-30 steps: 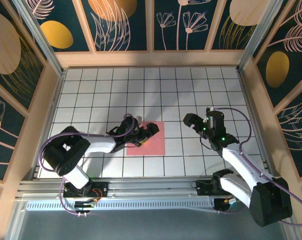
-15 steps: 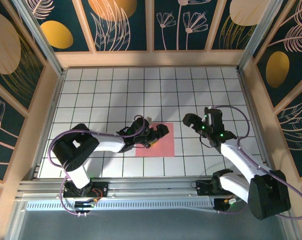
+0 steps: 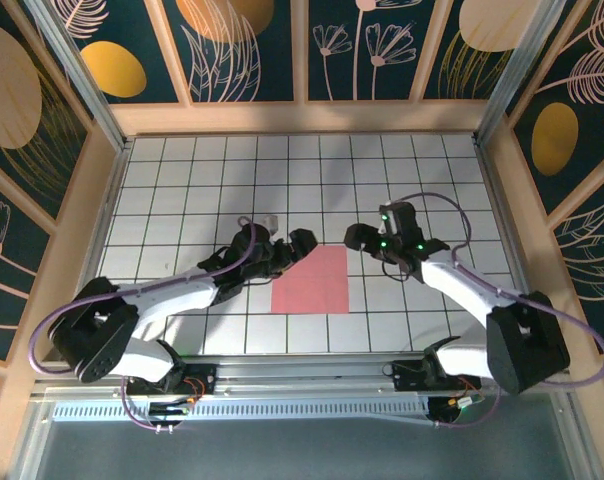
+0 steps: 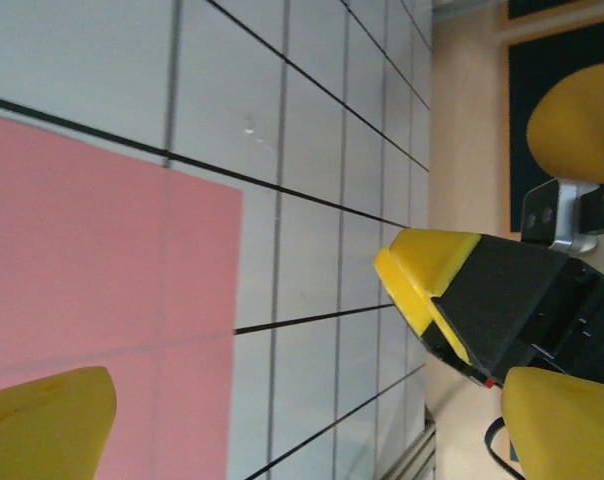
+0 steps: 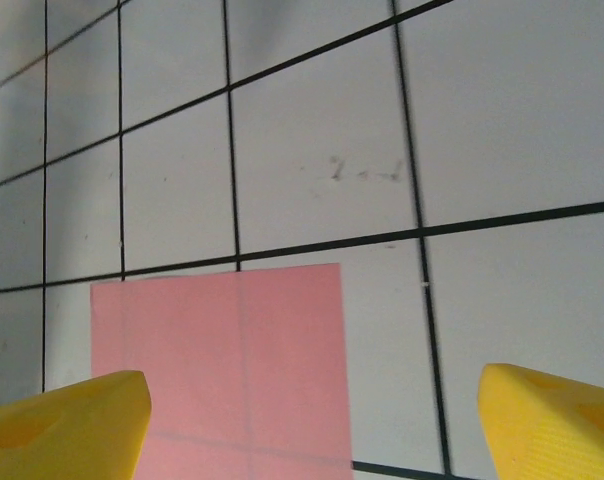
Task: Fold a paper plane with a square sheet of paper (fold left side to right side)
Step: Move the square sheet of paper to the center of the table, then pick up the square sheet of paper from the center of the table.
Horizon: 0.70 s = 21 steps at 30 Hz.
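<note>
In the top external view, the square sheet of paper (image 3: pixel 311 279) was seen lying flat and unfolded on the white gridded table (image 3: pixel 182 180), salmon-pink with clean straight edges. The left gripper (image 3: pixel 292 240) was placed just off the sheet's far left corner, and the right gripper (image 3: pixel 354 240) just off its far right corner. The sheet lay between the two and slightly nearer the arm bases. Whether either gripper touched the paper could not be told from above.

In the left wrist view, the left gripper (image 4: pixel 302 425) was shown spread wide, with nothing held between its yellow fingers (image 4: pixel 42 425). The paper (image 4: pixel 92 250) lay under and beyond the finger on the left of the picture. Bare tiles lay ahead of the other finger. One yellow and black finger of the right gripper (image 4: pixel 462 300) was seen further ahead, past the paper's edge.

In the right wrist view, the right gripper (image 5: pixel 307 425) was also shown wide apart and holding nothing. The sheet (image 5: pixel 222 350) lay flat just ahead, between the two yellow fingers (image 5: pixel 552 420) and closer to the one on the left of the picture.
</note>
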Available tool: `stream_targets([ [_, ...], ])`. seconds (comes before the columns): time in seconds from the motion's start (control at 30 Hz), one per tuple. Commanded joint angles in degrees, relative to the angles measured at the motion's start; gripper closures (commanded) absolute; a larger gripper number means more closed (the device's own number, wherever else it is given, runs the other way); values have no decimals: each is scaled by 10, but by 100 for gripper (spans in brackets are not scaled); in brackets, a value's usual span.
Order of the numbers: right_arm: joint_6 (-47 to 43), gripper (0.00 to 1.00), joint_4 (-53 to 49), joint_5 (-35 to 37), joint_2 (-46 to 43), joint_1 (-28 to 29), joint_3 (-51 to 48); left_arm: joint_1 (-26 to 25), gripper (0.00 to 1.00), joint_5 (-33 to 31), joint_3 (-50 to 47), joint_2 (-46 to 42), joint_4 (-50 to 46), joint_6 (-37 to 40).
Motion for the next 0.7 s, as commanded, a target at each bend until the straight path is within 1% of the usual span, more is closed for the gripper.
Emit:
stream_targets([
  [0.0, -22, 13, -20, 33, 48, 37, 41, 7, 1, 4, -37, -24, -83, 29],
  [0.1, -34, 10, -38, 46, 99, 69, 82, 9, 3, 25, -58, -36, -90, 40],
  [0.17, -41, 9, -50, 54, 133, 84, 106, 9, 6, 44, -65, -33, -85, 44],
  [0.4, -52, 6, -65, 66, 207, 106, 156, 9, 28, 99, -47, 20, -76, 69],
  [0.47, -54, 5, -68, 70, 220, 108, 163, 9, 33, 107, -38, 36, -77, 75],
  [0.67, -61, 3, -73, 79, 250, 116, 180, 9, 37, 98, -22, 62, -102, 94],
])
